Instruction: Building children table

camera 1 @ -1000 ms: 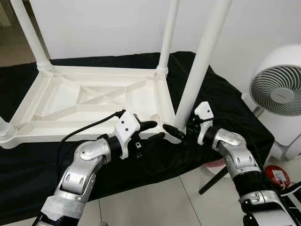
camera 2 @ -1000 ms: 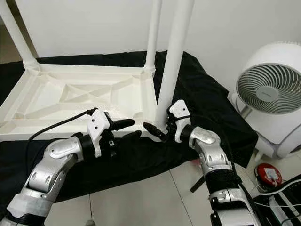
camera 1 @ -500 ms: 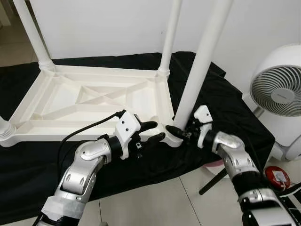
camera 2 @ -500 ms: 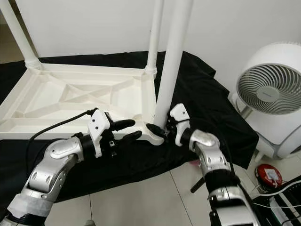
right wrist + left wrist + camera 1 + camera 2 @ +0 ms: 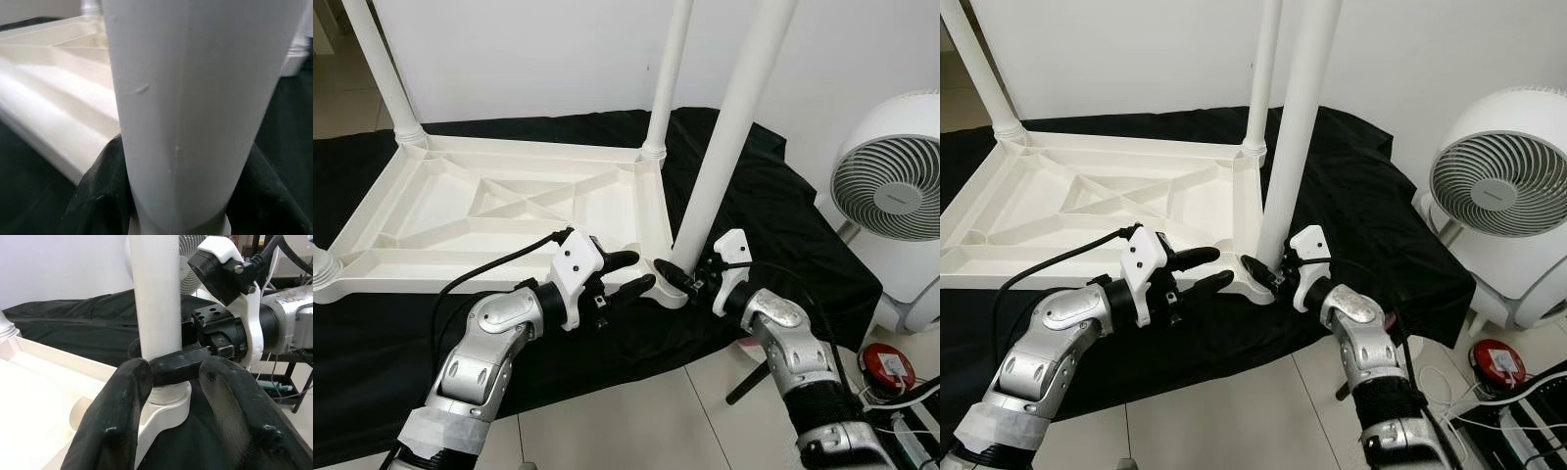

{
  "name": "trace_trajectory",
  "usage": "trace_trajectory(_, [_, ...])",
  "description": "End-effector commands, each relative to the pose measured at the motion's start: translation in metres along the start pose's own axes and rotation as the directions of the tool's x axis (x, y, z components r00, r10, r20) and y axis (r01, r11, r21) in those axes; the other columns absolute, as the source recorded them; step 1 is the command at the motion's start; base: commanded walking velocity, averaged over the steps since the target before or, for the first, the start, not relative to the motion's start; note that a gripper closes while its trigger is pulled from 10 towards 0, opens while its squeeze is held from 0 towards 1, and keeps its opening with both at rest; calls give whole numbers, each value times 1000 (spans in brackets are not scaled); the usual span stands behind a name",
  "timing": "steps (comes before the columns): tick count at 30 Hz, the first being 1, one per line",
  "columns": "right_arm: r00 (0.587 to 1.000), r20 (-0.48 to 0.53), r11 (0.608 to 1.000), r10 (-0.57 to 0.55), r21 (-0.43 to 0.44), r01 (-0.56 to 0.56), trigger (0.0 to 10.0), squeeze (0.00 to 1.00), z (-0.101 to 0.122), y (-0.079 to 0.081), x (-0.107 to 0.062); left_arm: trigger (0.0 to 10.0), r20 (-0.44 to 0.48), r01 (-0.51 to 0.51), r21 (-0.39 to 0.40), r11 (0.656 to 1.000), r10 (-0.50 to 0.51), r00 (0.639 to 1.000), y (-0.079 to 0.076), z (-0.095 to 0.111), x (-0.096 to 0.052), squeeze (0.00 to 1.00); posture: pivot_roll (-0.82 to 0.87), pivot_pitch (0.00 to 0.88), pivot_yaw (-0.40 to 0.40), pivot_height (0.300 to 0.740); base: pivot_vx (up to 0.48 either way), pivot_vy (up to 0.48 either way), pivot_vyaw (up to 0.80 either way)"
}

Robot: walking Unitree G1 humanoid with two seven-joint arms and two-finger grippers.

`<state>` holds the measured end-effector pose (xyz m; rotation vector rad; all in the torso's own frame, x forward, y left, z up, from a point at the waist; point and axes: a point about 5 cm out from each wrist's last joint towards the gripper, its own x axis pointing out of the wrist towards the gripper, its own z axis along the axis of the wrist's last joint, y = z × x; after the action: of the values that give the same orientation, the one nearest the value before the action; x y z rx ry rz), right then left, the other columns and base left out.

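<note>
The right gripper point(image 5: 680, 279) was clamped low on the smooth white plastic table leg point(image 5: 720, 162), which looked light, stiff and slippery; left gripper point(image 5: 631, 274) hovered open, empty.

a black cloth point(image 5: 783, 211) covers the low surface before me, draping over its near edge down to the tiled floor point(image 5: 636, 421). on the cloth lies the white tabletop point(image 5: 509, 211), upside down, its ribbed underside up. at the right a white fan point(image 5: 891, 191) stands on the floor.
</note>
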<state>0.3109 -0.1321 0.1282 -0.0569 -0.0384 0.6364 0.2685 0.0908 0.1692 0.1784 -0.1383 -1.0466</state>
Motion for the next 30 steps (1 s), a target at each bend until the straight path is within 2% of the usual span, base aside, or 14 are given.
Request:
trace_trajectory(1, [993,28,993,-119,3,119,10000,0,9,5,2,10000,10,-50,5,999,50,999,2,4,0,0,-39,0,-52,740,0,0,0])
trace_trajectory(5, [979,11,978,-205,30,205,10000,0,8,10,2,10000,8,-49,5,999,49,999,2,4,-1,0,-33,0,-55,740,0,0,0])
trace_trajectory(8, [918,-9,917,-396,41,396,10000,0,5,16,4,10000,5,-56,6,998,56,998,3,4,-3,0,-22,0,-63,740,0,0,0])
trace_trajectory(9, [918,-9,917,-396,41,396,10000,0,5,16,4,10000,5,-56,6,998,56,998,3,4,-3,0,-22,0,-63,740,0,0,0])
trace_trajectory(11, [881,-21,877,-472,90,472,10000,0,6,22,7,10000,4,-63,6,998,63,998,2,4,-4,0,-12,0,-69,740,0,0,0])
trace_trajectory(18, [893,30,890,-448,107,443,10000,0,18,34,13,10000,6,-67,5,998,67,998,2,5,-4,0,-15,0,-67,740,0,0,0])
trace_trajectory(19, [896,35,892,-443,112,437,10000,984,20,33,13,10000,6,-67,6,998,67,998,2,5,-4,0,-15,0,-69,740,0,0,0])
trace_trajectory(20, [899,46,896,-435,115,428,10000,1000,22,31,11,10000,5,-68,8,998,68,998,3,4,-3,0,-17,0,-71,740,0,0,0])
trace_trajectory(27, [911,68,910,-407,110,399,10000,1000,25,29,8,10000,5,-71,10,997,71,997,4,4,-2,0,-17,0,-75,740,0,0,0])
trace_trajectory(28, [929,79,931,-362,80,356,10000,1000,25,25,5,10000,4,-70,11,997,70,998,3,4,-2,0,-18,0,-77,740,0,0,0])
trace_trajectory(29, [929,79,931,-362,80,356,10000,1000,25,25,5,10000,4,-70,11,997,70,998,3,4,-2,0,-18,0,-77,740,0,0,0])
trace_trajectory(30, [955,87,958,-285,49,282,10000,176,24,20,2,10000,1,-67,12,998,67,998,3,3,-3,0,-19,0,-76,740,0,0,0])
